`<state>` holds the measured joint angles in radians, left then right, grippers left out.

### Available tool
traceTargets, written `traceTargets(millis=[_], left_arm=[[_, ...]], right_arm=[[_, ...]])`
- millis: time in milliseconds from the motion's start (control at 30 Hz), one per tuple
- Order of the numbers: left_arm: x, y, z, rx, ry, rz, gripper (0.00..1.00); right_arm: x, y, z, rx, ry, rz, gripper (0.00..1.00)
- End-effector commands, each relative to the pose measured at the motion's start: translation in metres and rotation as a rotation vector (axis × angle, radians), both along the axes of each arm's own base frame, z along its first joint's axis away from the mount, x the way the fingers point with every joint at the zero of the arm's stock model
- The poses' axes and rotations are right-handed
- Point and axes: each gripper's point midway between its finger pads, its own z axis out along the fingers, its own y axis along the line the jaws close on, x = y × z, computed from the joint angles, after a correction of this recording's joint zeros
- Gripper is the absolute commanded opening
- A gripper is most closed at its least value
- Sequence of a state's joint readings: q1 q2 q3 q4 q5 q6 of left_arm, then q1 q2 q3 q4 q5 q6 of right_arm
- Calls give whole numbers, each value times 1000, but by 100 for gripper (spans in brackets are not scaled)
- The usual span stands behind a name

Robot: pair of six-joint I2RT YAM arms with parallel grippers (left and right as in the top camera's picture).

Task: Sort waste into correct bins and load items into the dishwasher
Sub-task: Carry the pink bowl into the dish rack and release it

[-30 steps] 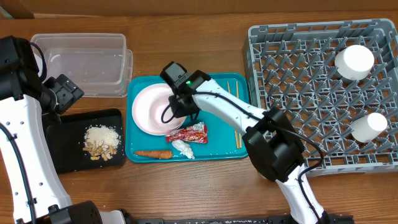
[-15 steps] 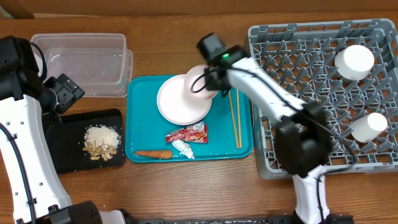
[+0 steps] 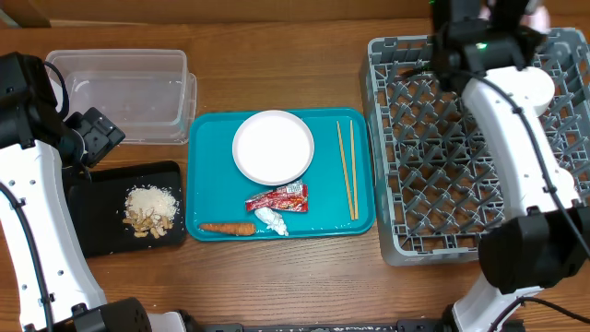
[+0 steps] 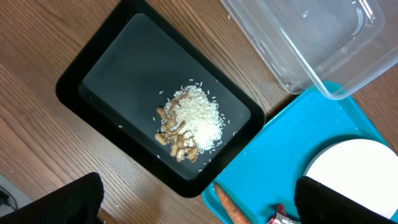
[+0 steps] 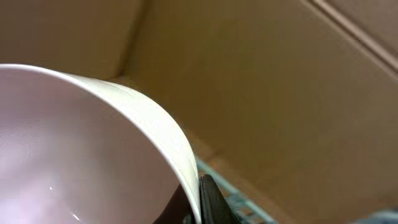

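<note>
My right gripper [image 5: 200, 198] is shut on the rim of the white bowl [image 5: 74, 149] and holds it high over the far edge of the grey dish rack [image 3: 433, 166]. The bowl barely shows at the top of the overhead view [image 3: 538, 15]. The round plate [image 3: 273, 148] lies on the teal tray [image 3: 212, 175] with the chopsticks [image 3: 348, 169], red wrapper [image 3: 278, 197], tissue [image 3: 271, 219] and carrot stick [image 3: 228, 228]. Food scraps [image 3: 149, 209] lie in the black tray [image 3: 92, 217]. My left gripper [image 4: 199, 205] is open above the black tray's corner. The cups are partly hidden by my right arm.
The clear tub [image 3: 120, 92] stands at the far left, behind the black tray and touching the teal tray's corner. My right arm spans the dish rack from front to back. A brown cardboard wall stands behind the rack in the right wrist view.
My right gripper lifted the bowl off the plate and carried it right and back, from the teal tray to the far edge of the dish rack. The left arm has not moved.
</note>
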<state>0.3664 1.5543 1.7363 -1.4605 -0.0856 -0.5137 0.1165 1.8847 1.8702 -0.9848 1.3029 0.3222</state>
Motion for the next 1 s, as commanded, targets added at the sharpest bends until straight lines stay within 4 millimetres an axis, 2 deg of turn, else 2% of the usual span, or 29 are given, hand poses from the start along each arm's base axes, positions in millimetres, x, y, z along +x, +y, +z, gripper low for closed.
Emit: traceTargets(millis=[0, 133, 267, 400, 667, 733, 967], left_arm=[[2, -1, 5, 3, -19, -17, 100], [3, -1, 5, 4, -22, -17, 100], [3, -1, 5, 4, -22, -17, 100], [3, -1, 5, 4, -22, -16, 100], [3, 0, 6, 5, -23, -17, 100], [3, 0, 6, 5, -23, -17, 100], [3, 0, 6, 5, -23, -17, 100]], right_arm=[[-5, -32, -13, -77, 44, -120, 4], [3, -45, -52, -81, 165, -143, 4], [12, -48, -92, -60, 266, -134, 4], [17, -45, -115, -39, 323, -118, 4], [5, -42, -148, -2, 411, -105, 4], [-2, -35, -160, 8, 427, -101, 4], [1, -7, -168, 14, 441, -43, 4]])
